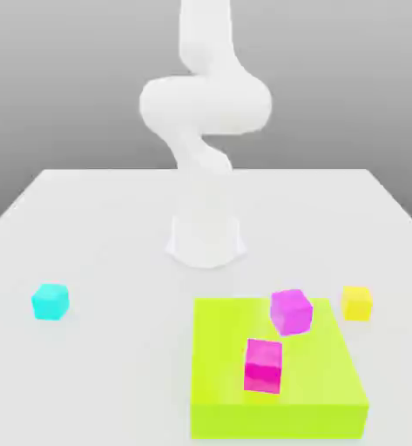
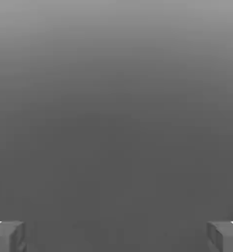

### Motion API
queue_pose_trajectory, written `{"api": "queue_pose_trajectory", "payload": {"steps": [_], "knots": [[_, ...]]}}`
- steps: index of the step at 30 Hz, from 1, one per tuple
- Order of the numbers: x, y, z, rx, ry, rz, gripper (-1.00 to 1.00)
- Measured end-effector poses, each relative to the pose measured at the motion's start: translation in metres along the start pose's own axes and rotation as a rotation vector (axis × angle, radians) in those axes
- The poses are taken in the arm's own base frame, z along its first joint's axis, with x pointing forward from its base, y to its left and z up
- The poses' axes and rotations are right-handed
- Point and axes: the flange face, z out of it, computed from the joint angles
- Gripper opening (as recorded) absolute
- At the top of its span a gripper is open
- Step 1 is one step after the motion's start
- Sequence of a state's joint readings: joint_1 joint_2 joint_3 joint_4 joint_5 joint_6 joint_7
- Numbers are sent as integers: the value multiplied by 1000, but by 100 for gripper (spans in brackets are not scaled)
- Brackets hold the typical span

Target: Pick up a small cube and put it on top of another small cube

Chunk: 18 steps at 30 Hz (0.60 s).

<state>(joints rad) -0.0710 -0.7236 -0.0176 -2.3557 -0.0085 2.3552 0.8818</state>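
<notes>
- The gripper point(image 2: 116, 236) has its jaws spread wide, one grey fingertip point(image 2: 7, 236) at each side of the hand view, nothing between them and only plain grey beyond.
- The white arm point(image 1: 205, 113) rises from its base at the middle of the white surface point(image 1: 113, 218).
- The cyan cube point(image 1: 50, 301) sits alone towards the surface's edge on the exterior view's left; where it lies relative to the jaws cannot be told.
- The yellow cube point(image 1: 357, 302) rests on the surface towards the exterior view's right, just beside the far corner of a flat lime-green block point(image 1: 331, 383).
- Two magenta cubes point(image 1: 291, 311) sit on that block.
</notes>
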Motion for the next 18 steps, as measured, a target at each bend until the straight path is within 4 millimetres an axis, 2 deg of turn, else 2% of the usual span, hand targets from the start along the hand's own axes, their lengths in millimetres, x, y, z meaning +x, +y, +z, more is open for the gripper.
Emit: {"api": "queue_pose_trajectory", "payload": {"steps": [4,6,9,13,16,18], "knots": [[31,75,98,-172,-7,283,0],[40,122,138,-253,-6,425,0],[45,200,187,-372,2,642,0],[29,312,232,-528,21,944,0],[2,392,250,-639,41,1165,0],[-23,443,254,-712,59,1322,0]]}}
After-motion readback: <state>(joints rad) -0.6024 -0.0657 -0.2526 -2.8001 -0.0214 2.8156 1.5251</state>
